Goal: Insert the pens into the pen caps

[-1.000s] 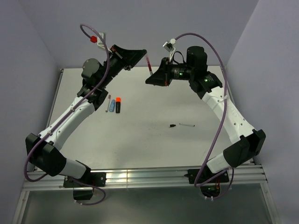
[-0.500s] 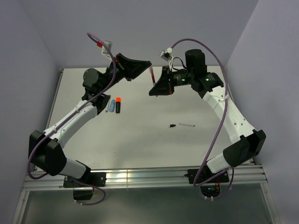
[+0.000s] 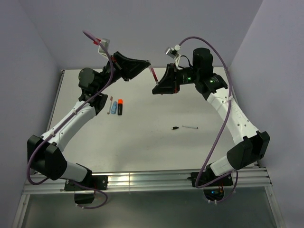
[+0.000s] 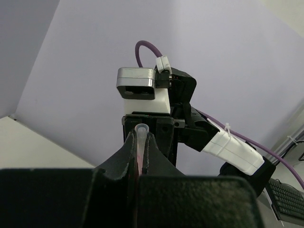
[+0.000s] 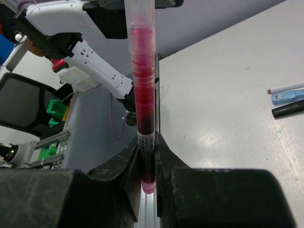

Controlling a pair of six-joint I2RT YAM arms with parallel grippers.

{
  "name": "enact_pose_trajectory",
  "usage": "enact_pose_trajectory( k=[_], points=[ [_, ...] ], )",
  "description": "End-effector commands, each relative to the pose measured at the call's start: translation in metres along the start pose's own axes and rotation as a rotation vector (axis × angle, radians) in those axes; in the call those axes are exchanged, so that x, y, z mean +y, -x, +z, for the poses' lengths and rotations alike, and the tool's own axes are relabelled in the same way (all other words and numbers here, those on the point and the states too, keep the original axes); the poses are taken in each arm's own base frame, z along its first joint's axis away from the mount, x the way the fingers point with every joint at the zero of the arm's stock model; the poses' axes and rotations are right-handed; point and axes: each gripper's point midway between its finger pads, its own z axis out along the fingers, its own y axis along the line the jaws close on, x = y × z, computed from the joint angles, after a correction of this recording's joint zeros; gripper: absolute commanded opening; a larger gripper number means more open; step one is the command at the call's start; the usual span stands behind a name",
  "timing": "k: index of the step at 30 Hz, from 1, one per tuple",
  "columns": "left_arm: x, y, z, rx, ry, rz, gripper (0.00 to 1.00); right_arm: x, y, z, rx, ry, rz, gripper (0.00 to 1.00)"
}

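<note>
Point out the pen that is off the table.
The red pen: the left fingers and right fingers hold it in the air, while the blue marker, orange-tipped black marker and slim white pen lie on the table.

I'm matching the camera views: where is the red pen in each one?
Top external: red pen upper centre, between left end effector and right end effector.
Left wrist: only its pale end, lower centre, between the fingers.
Right wrist: upright, left of centre.
Shared landmark: the lilac wall.
</note>
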Motion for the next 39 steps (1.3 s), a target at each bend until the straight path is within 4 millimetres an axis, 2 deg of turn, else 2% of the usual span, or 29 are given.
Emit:
enact_pose_trajectory(
  k=[1, 3, 8, 11, 15, 18, 20, 26, 28, 34, 39],
  points=[
    [0.010, -0.097, -0.030, 0.443, -0.024, -0.265, 0.00, 0.032, 0.063, -0.013, -0.176, -0.041, -0.385, 0.00],
    [0.006, -0.086, -0.025, 0.423, -0.042, -0.237, 0.00, 0.029, 0.054, -0.012, -0.169, -0.043, -0.364, 0.00],
    [0.005, -0.069, -0.019, 0.371, -0.032, -0.197, 0.01, 0.027, 0.047, -0.011, -0.165, -0.049, -0.345, 0.00],
    [0.007, -0.057, -0.015, 0.332, -0.011, -0.172, 0.09, 0.027, 0.044, -0.010, -0.163, -0.051, -0.335, 0.00],
    [0.012, -0.042, -0.012, 0.287, 0.031, -0.130, 0.28, 0.025, 0.042, -0.009, -0.165, -0.056, -0.319, 0.00],
    [0.016, -0.034, -0.009, 0.254, 0.072, -0.100, 0.38, 0.023, 0.039, -0.007, -0.166, -0.063, -0.304, 0.00],
    [0.017, -0.030, -0.009, 0.235, 0.087, -0.085, 0.39, 0.023, 0.037, -0.006, -0.168, -0.065, -0.291, 0.00],
    [0.004, -0.029, -0.010, 0.202, 0.008, -0.101, 0.43, 0.021, 0.032, -0.001, -0.170, -0.065, -0.257, 0.00],
    [-0.008, -0.026, -0.011, 0.187, -0.045, -0.093, 0.47, 0.019, 0.032, -0.001, -0.179, -0.070, -0.243, 0.00],
    [-0.026, -0.029, -0.018, 0.192, -0.136, -0.090, 0.55, 0.015, 0.033, 0.000, -0.192, -0.074, -0.218, 0.00],
    [-0.023, -0.026, -0.013, 0.169, -0.122, -0.084, 0.54, 0.017, 0.033, 0.002, -0.193, -0.056, -0.208, 0.00]
  ],
)
